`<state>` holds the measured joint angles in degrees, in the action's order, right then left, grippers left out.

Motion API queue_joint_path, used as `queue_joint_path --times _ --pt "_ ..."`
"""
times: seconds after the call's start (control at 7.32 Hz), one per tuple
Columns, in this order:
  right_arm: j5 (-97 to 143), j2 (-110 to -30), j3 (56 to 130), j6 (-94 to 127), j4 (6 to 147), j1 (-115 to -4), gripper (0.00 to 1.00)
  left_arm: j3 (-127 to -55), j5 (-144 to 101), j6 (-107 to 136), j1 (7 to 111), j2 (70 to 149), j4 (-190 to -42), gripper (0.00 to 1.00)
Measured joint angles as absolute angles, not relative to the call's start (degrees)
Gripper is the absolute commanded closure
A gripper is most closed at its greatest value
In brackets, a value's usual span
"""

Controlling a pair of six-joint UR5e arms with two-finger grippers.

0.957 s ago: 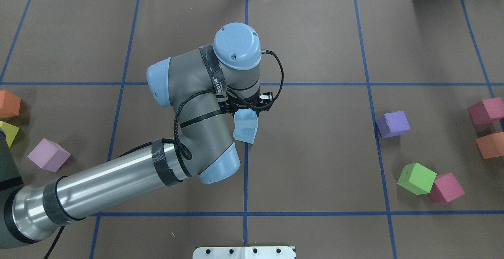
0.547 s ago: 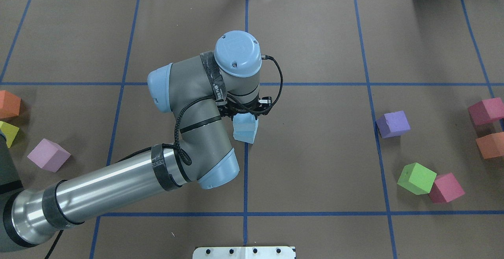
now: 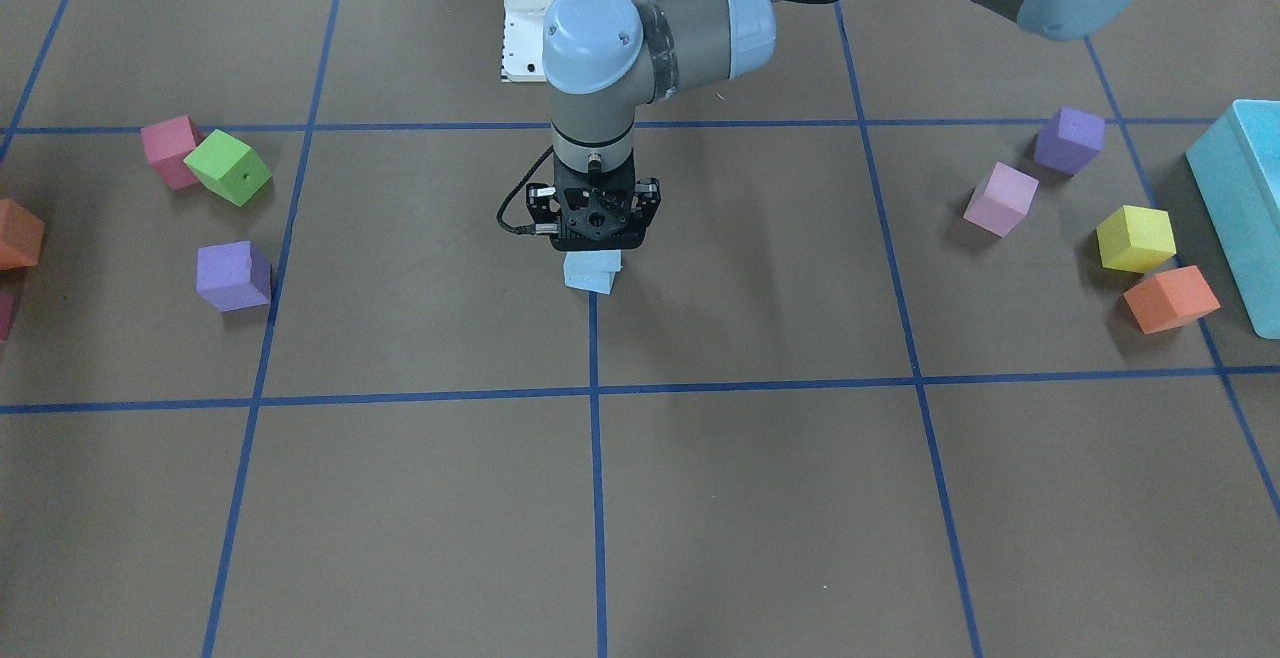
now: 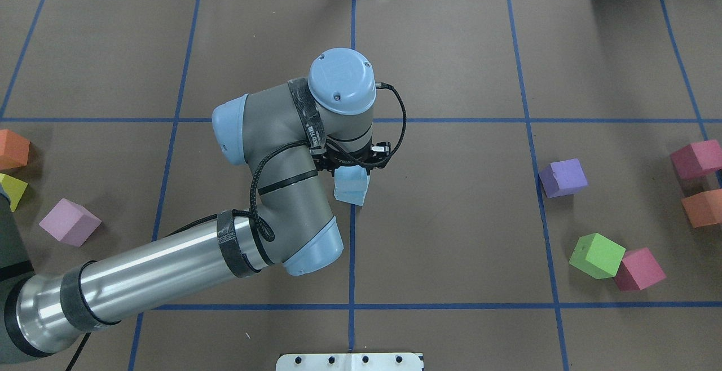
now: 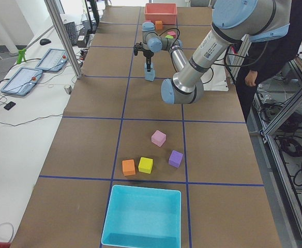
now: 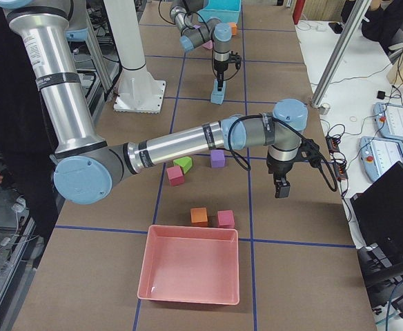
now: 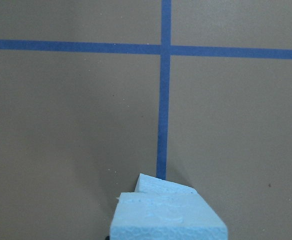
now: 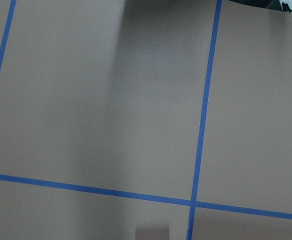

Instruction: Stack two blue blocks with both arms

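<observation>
Upper blue block (image 7: 168,222) sat on lower blue block (image 7: 158,184), slightly offset, approx. bench (image 4: 451,219) centre on tape line (image 4: 351,258), L gripper (image 3: 593,246) pinching upper blue block from above, R gripper (image 6: 281,189) over bench nr right end, open/closed cannot tell.

Upper blue block (image 4: 353,175) sits slightly askew atop lower blue block (image 4: 349,195), mid-table.

Setting: robotics lab, test cell. Evidence: a long table (image 4: 451,49) papered brown and gridded with blue tape (image 4: 351,258). Left arm (image 4: 169,264) and right arm (image 6: 181,145) are industrial jointed units, with a white pedestal (image 6: 134,69) at the table edge. Aluminium frame post (image 5: 64,36). Teach pendants (image 5: 51,58) and loose cables lie on a white side bench (image 5: 11,155). A person (image 5: 267,59) stands by the rig.
</observation>
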<state>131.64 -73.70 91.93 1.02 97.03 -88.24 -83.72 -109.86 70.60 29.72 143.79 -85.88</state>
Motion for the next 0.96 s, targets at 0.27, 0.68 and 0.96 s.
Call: queue_joint_path --times 0.27,0.68,0.96 --pt "131.6 -73.7 91.9 1.0 97.0 -88.2 0.0 -83.8 -109.8 70.7 29.6 143.6 -85.8 0.03" --pt "131.6 -73.6 91.9 1.0 97.0 -88.2 0.0 -84.6 -109.8 70.6 29.5 142.7 -85.8 0.03" --pt "131.6 -73.4 91.9 1.0 97.0 -88.1 0.0 -91.3 -110.3 68.5 30.9 139.6 -84.5 0.03"
